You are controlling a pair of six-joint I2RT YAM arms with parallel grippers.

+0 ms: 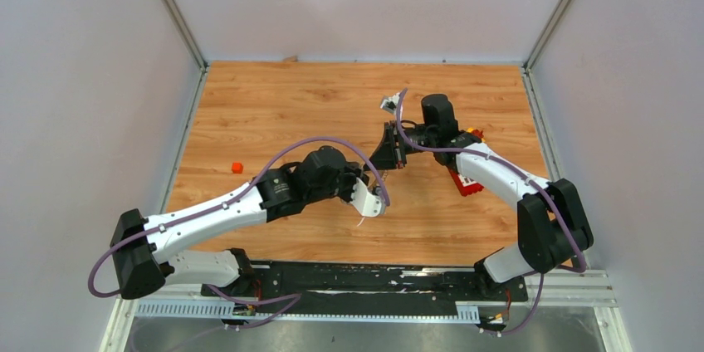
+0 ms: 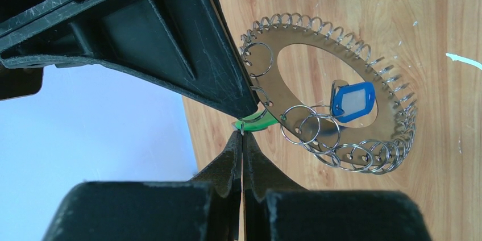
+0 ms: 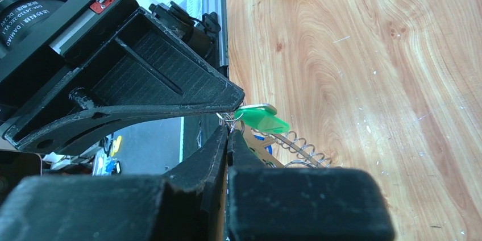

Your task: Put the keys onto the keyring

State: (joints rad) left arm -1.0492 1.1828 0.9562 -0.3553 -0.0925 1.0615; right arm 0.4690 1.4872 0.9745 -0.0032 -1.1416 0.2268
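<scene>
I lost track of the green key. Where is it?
Left wrist view, centre: the green key sits just above the left pincer, beside the keyring.

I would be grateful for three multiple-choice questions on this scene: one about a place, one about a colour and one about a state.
1. Where is the blue key?
A. Alone on bare wood.
B. At the keyring, across its central hole.
C. On a plate.

2. What colour is the key at the tips of the left fingers?
A. Red.
B. Yellow.
C. Green.

3. How do the left fingers stand?
A. Shut.
B. Wide open.
C. Out of view.

Answers:
1 B, the left wrist view shows it within the ring's hole.
2 C, the green key pokes out there.
3 A, their tips meet with no gap.
</scene>
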